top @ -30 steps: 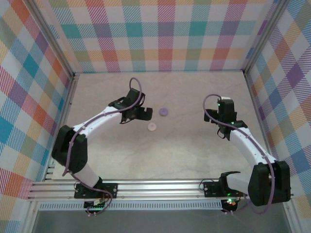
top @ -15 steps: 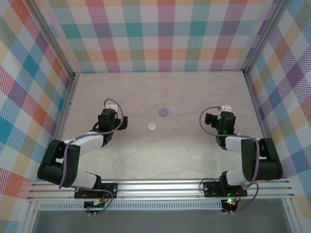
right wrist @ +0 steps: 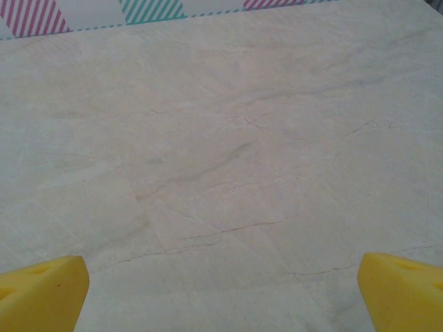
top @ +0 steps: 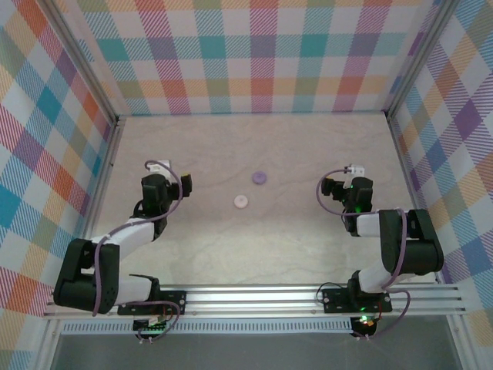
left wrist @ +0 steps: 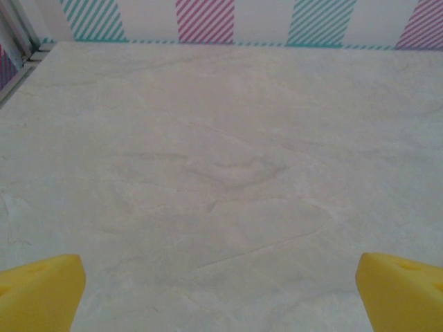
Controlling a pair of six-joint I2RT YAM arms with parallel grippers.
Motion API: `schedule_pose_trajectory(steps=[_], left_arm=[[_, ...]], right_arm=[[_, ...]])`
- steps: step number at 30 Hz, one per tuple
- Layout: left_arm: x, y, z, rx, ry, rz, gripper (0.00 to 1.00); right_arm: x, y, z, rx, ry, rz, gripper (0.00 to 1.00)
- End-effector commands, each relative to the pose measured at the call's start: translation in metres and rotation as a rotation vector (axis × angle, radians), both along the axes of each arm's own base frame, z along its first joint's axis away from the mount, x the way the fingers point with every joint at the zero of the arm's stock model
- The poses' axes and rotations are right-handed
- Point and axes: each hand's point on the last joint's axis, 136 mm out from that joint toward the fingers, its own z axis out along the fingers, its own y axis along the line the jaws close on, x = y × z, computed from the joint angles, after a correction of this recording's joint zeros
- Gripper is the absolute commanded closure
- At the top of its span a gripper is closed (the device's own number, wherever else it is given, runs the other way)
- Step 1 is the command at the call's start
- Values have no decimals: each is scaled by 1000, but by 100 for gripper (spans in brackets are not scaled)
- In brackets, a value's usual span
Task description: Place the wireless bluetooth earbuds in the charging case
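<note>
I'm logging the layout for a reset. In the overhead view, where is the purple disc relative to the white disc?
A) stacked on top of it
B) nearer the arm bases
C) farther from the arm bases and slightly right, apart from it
C: the purple disc lies beyond and a little right of the white disc, with a gap between them.

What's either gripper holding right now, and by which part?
Nothing held: the left gripper and right gripper are both open, bare table between the jaws.
</note>
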Motion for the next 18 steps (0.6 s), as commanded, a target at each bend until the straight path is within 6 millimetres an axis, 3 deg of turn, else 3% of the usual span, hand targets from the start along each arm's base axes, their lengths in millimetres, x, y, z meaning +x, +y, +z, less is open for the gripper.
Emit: schedule_pose_trajectory(steps=[1, 3, 8, 10, 18], left_arm=[[-4, 3, -15, 31, 11, -19, 0], [-3, 1, -5, 21, -102, -33, 0], [10, 3, -36, 14, -96, -29, 0], [16, 5, -45, 1, 7, -26, 0], [20, 12, -46, -44, 17, -21, 0]], right_arm=[[7, 5, 14, -7, -53, 35, 0], [7, 6, 14, -7, -53, 37, 0], [7, 6, 14, -7, -52, 39, 0], [7, 6, 14, -7, -51, 41, 0], [7, 7, 14, -7, -51, 45, 0]])
